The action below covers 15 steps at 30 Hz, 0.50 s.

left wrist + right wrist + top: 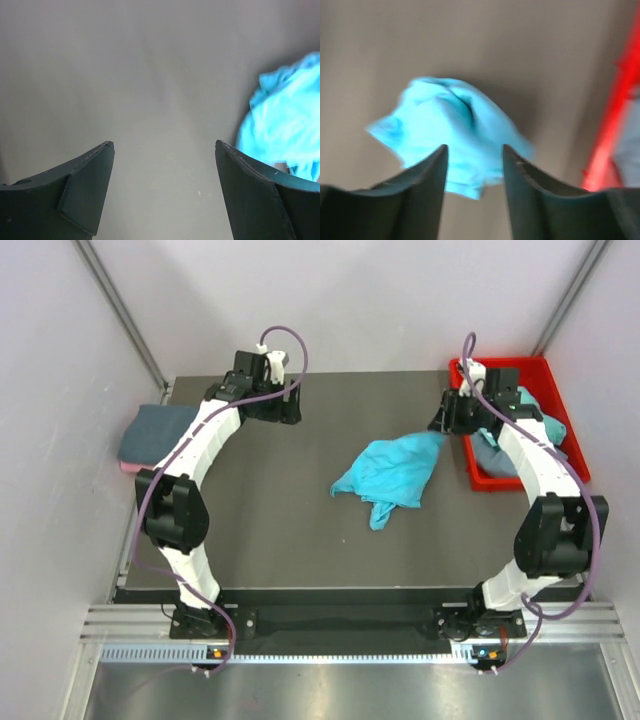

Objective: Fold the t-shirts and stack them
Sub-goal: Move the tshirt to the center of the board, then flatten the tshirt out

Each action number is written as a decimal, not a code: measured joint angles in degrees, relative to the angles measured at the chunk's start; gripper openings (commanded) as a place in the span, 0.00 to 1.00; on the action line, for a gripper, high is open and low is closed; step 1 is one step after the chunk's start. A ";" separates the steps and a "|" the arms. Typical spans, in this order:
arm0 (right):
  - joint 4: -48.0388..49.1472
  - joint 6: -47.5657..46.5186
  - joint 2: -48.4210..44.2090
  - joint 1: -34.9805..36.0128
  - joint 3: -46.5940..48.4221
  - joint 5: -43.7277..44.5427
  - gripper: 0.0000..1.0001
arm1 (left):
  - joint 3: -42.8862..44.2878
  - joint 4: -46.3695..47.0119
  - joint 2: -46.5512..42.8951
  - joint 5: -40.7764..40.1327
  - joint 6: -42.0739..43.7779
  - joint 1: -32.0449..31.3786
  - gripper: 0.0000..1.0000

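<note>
A crumpled turquoise t-shirt lies on the dark table, right of centre. Its upper right corner reaches toward my right gripper, which hovers beside the red bin's left wall. In the right wrist view the gripper has its jaws apart, and the blurred turquoise t-shirt shows beyond them with nothing pinched. My left gripper is at the back of the table, left of centre. It stands wide open over bare tabletop, with the turquoise t-shirt off to its right.
A red bin at the back right holds teal and grey cloth. At the table's left edge a folded slate blue-grey shirt rests on a pink one. Walls stand close on both sides.
</note>
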 measured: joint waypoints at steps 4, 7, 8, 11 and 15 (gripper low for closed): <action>-1.05 -5.51 -0.33 0.07 -1.03 8.68 0.54 | -5.35 0.17 -2.67 2.25 -0.66 -0.37 0.86; -0.70 -10.36 -3.48 6.25 -1.03 8.50 0.55 | -9.25 -0.26 -4.52 2.71 -0.81 -0.83 0.86; -0.46 -12.11 -4.76 9.29 -1.05 7.39 0.54 | -9.86 -0.37 -4.72 2.75 -0.81 -0.87 0.86; 0.85 -15.50 -6.32 17.40 -1.79 3.30 0.54 | -10.45 -0.48 -4.79 2.62 -0.92 -1.01 0.86; 1.42 -19.06 -1.97 24.55 -3.28 1.01 0.53 | -10.16 -0.42 -4.79 1.79 -1.14 -1.01 0.86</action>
